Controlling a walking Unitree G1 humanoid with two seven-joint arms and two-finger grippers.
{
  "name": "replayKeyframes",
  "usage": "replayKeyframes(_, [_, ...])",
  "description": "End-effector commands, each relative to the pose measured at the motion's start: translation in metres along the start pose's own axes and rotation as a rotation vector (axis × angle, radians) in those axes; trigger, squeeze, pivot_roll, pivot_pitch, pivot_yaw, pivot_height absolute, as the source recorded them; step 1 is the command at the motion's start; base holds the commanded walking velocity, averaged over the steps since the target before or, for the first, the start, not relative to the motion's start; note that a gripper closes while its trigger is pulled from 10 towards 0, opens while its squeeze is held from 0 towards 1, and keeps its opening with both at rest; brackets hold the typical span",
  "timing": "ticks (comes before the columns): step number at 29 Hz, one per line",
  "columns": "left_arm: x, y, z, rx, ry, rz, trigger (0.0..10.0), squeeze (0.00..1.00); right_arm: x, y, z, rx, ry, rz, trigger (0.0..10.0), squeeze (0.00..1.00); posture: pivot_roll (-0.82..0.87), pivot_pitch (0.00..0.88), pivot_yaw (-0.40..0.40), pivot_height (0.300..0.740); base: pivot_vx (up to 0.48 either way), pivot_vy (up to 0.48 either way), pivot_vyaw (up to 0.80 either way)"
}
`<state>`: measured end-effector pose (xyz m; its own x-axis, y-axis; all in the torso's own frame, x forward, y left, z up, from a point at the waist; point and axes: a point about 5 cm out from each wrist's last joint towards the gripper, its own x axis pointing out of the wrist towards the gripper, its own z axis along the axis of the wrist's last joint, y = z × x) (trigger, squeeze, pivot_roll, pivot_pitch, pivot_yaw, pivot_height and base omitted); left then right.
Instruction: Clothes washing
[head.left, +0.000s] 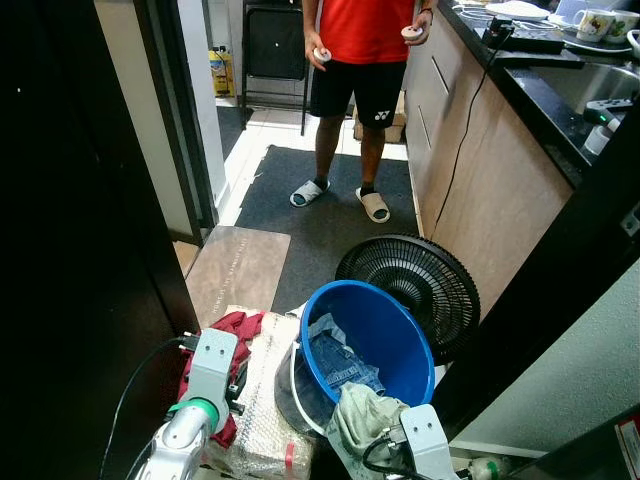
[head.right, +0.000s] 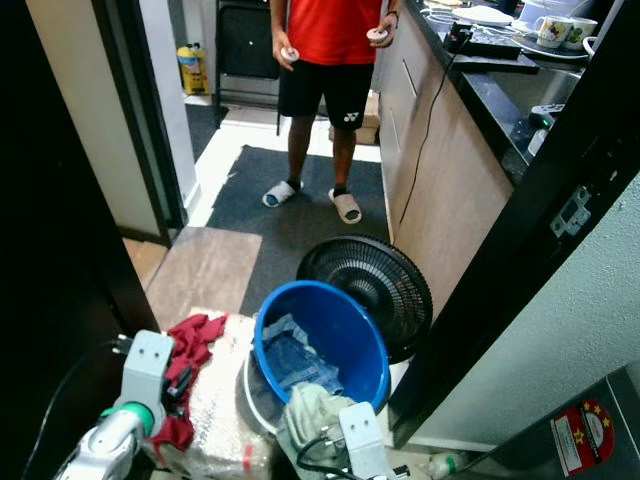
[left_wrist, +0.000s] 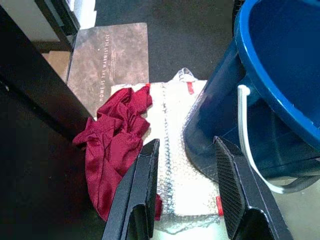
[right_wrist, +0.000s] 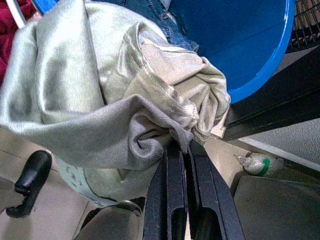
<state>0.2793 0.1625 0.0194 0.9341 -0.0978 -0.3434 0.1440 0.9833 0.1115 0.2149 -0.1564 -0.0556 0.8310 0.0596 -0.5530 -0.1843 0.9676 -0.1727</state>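
Clothes wait at the blue tub: jeans inside, a pale green garment draped over its near rim, clenched in the right gripper, probably for lifting out. The left gripper hovers released above a red garment, left of the tub.

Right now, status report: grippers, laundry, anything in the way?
Right gripper shut on pale green garment at blue bucket rim. Left gripper open above red cloth. Fan and person ahead.
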Motion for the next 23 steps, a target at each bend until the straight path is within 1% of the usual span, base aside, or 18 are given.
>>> replayKeyframes(1, [-0.0026,-0.0005,-0.0096,0.003,0.031,0.003,10.0,0.00,-0.0024,0.0004,-0.0057,-0.006,0.017,-0.001,10.0,0.00,0.00,0.000,0.022,0.740,0.000,0.000,0.00])
replayKeyframes(6, [-0.0002,-0.0007,-0.0109,0.011,0.020,0.009,10.0,0.00,-0.0006,0.0026,-0.0018,-0.010,0.002,0.010,10.0,0.00,0.01,0.000,0.015,0.740,0.000,0.000,0.00])
replayKeyframes(23, [-0.0003,-0.0039,-0.0160,0.020,0.021,0.005,10.0,0.00,-0.0009,0.0057,-0.0035,-0.006,0.012,0.020,10.0,0.00,0.02,0.000,0.020,0.740,0.000,0.000,0.00])
